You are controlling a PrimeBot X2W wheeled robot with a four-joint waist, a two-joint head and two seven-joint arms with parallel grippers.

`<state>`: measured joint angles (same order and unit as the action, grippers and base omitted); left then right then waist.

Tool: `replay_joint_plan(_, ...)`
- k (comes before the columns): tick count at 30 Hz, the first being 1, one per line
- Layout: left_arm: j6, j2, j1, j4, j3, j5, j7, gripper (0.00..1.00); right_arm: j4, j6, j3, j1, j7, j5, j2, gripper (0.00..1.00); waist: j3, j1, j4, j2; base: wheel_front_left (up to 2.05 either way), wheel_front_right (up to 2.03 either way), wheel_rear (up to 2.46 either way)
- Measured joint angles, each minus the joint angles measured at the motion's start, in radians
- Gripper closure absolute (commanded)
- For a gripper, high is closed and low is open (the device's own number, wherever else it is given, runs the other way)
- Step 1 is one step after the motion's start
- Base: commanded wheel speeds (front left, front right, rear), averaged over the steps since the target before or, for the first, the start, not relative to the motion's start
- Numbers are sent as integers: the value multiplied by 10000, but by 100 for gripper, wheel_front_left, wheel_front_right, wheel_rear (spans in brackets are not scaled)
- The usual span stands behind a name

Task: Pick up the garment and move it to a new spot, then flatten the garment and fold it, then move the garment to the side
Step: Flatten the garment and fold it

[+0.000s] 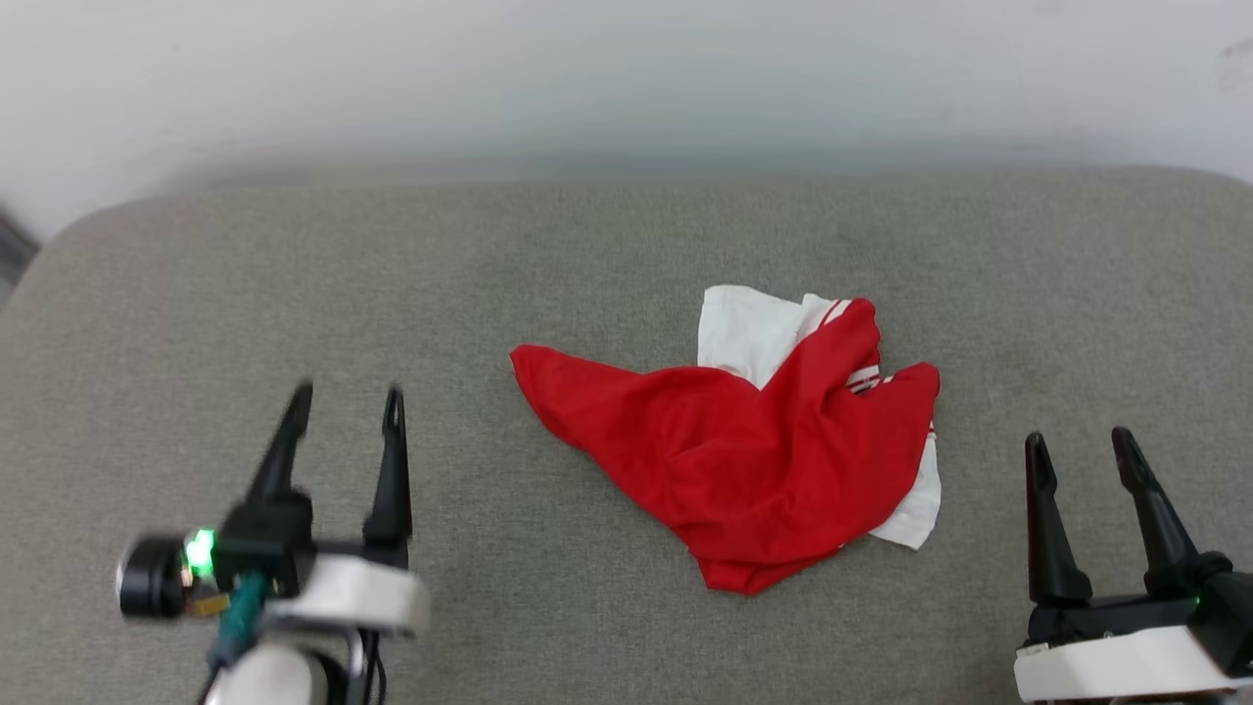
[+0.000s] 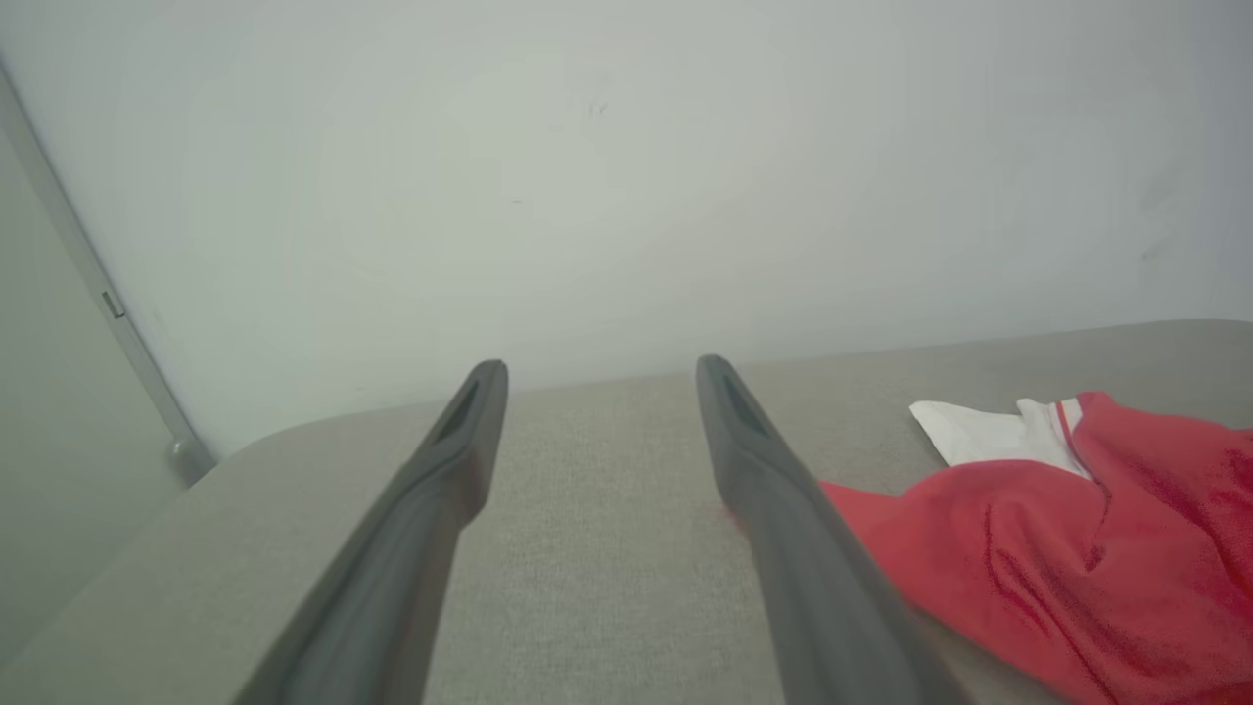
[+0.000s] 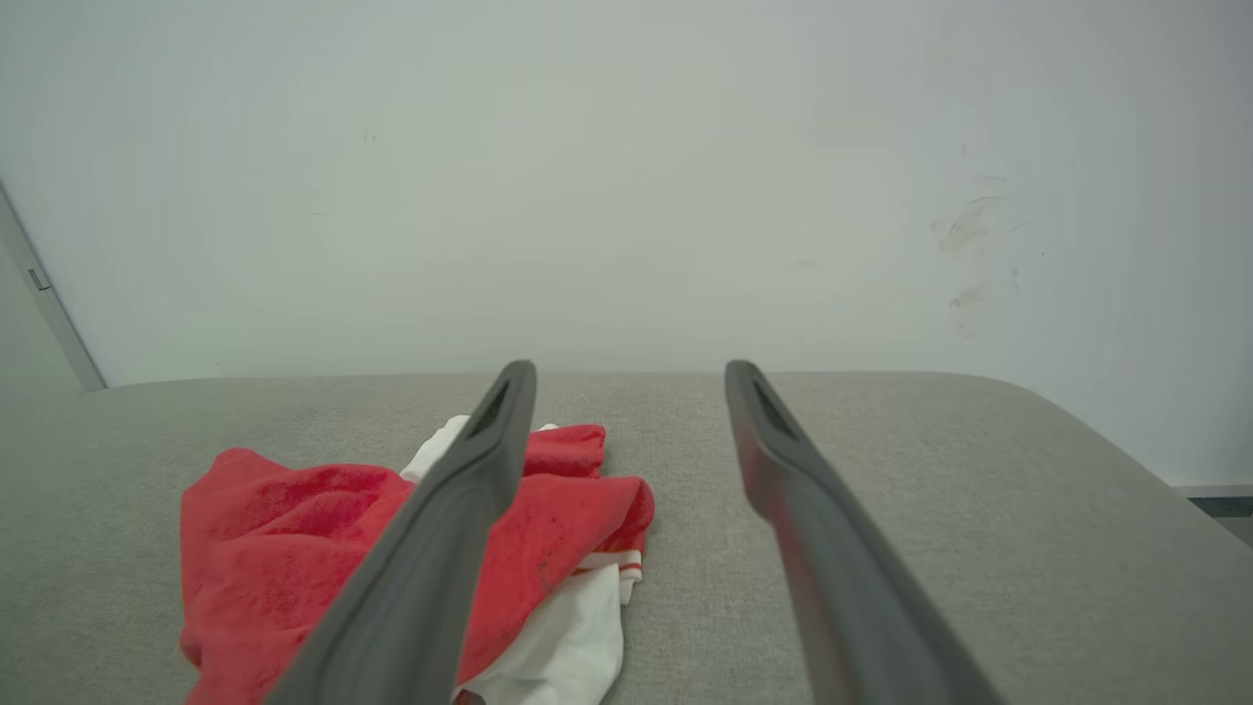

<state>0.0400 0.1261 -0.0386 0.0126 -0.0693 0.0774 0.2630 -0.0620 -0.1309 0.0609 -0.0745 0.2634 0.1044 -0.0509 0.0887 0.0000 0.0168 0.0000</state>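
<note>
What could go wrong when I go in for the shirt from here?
1. The garment lies crumpled with layers overlapping, so a pinch may catch several layers and it won't spread flat.
2. The right claw sits nearest the white sleeve; gripping there alone may lift it lopsided.

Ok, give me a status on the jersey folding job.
Done: nothing that shows. The red jersey lies crumpled on the grey cushion, with white fabric poking out at its far and right edges. In hand: nothing. The left gripper and right gripper stand open on either side of it, not touching. Left: pick up, relocate, flatten, fold, set aside.
</note>
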Motion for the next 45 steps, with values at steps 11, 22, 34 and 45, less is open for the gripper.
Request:
replay_joint_plan(11,-1300,1147,-4441,1453,-466,-497,-13,0,-234,0,-84,684,0,-88,-2,0,1024,1,-460,0,0,0,0)
replay_joint_plan(22,-1684,1837,-8703,2951,-2871,894,-2874,0,-445,0,-176,1324,-2,-13,-2,0,2139,2,-1172,0,0,0,0)
replay_joint_plan(34,-1691,3555,-12004,2955,-8015,6326,-8220,0,-767,0,-412,2106,-2,224,-2,0,3544,2,-1849,0,0,0,0)
replay_joint_plan(45,-1691,4048,-13419,3290,-10951,8750,-10763,0,-907,0,-633,2686,0,447,-2,0,4663,2,-2470,0,0,0,0)
